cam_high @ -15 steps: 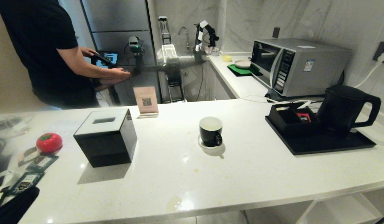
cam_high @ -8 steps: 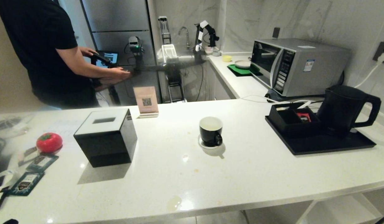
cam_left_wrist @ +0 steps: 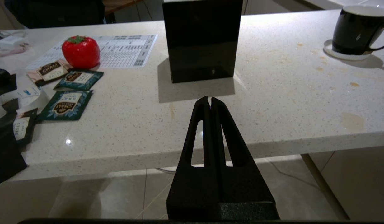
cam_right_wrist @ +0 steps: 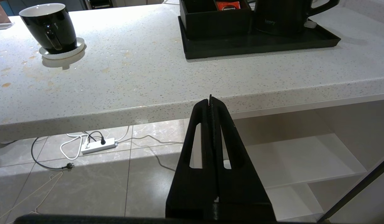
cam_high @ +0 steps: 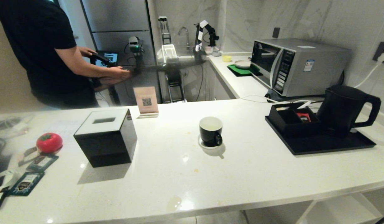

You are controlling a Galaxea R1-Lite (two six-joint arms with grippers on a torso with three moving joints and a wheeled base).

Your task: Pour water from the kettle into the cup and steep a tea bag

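Observation:
The glossy black cup (cam_high: 211, 131) with a white inside stands on a small white coaster mid-counter; it also shows as the cup (cam_left_wrist: 357, 29) and the cup (cam_right_wrist: 50, 28). The matte black kettle (cam_high: 344, 107) stands on a black tray (cam_high: 322, 144) at the right, handle to the right. Tea bags in packets lie at the far left. My left gripper (cam_left_wrist: 209, 99) is shut and empty, low in front of the counter's near edge. My right gripper (cam_right_wrist: 210, 99) is shut and empty, below the counter edge. Neither arm is in the head view.
A black cube box (cam_high: 106, 137) with a white top stands left of the cup. A red tomato-shaped thing (cam_high: 49, 142) and teal packets (cam_left_wrist: 67, 104) lie at the far left. A microwave (cam_high: 297, 65) sits behind the tray. A person (cam_high: 45, 53) stands beyond the counter.
The dark shape of my left arm at the lower left corner of the head view has dropped out of sight. Cup, kettle and box have not moved.

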